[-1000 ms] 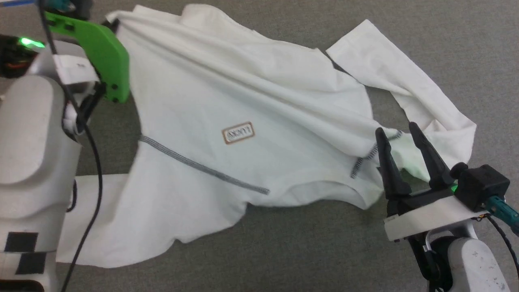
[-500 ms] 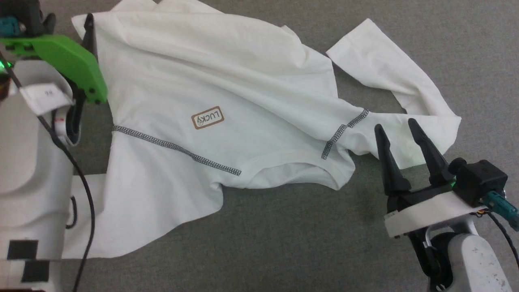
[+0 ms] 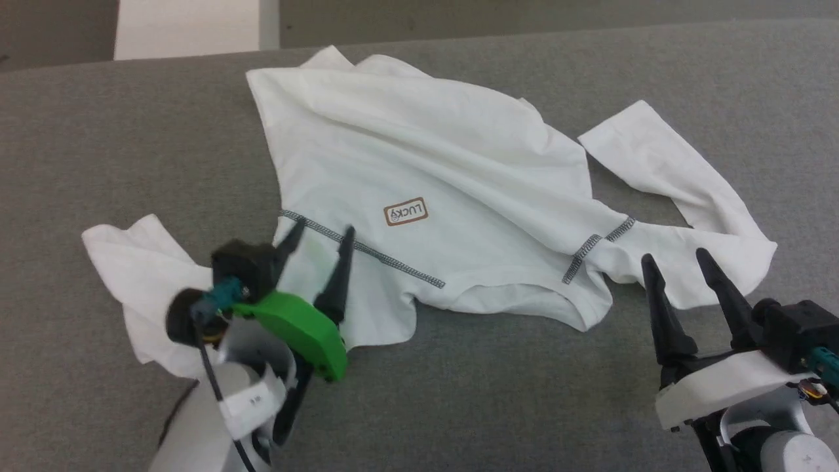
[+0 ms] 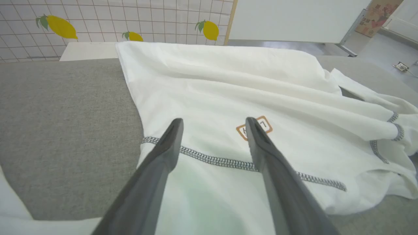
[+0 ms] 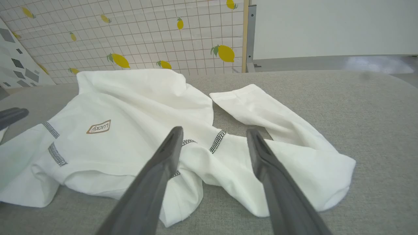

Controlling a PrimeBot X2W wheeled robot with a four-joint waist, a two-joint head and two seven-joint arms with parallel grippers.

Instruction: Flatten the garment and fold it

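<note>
White long-sleeved shirt (image 3: 459, 164) lies rumpled across the middle of the tabletop (image 3: 131, 131) — thin, limp, light. Left end effector (image 3: 322, 227) and right end effector (image 3: 674, 255) stand apart, empty; cuffs or hem corners look best to pinch.

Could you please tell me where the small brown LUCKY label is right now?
In the head view the label sits near the middle of the garment, just above the zigzag seam, up and right of the left end effector.
</note>
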